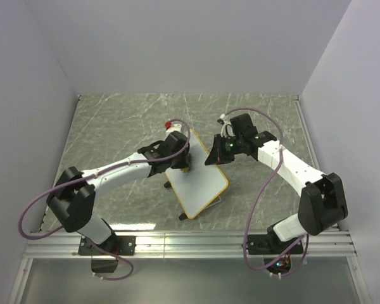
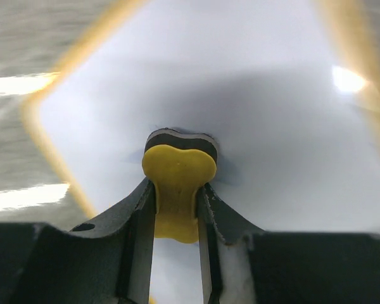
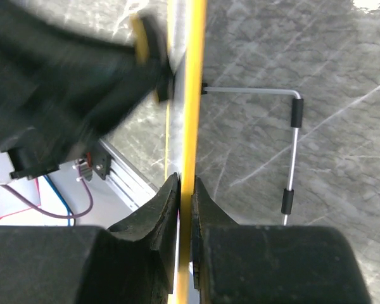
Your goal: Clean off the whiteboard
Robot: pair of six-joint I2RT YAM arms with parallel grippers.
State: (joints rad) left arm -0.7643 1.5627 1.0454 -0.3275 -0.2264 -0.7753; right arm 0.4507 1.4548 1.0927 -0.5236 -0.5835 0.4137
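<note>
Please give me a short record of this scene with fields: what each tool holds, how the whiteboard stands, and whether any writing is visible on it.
left tool: shut on the eraser, which is yellow and bone-shaped
right tool: shut on the whiteboard, at its yellow rim
eraser contact: its dark pad lies against the white face
board pose: appears tilted up from the table, not lying flat
writing: none visible in the left wrist view
support: a wire leg with black sleeves sticks out behind the board

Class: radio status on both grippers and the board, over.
Left gripper shut on yellow eraser, against whiteboard. Right gripper clamps whiteboard rim. No marks, nothing blocking.
</note>
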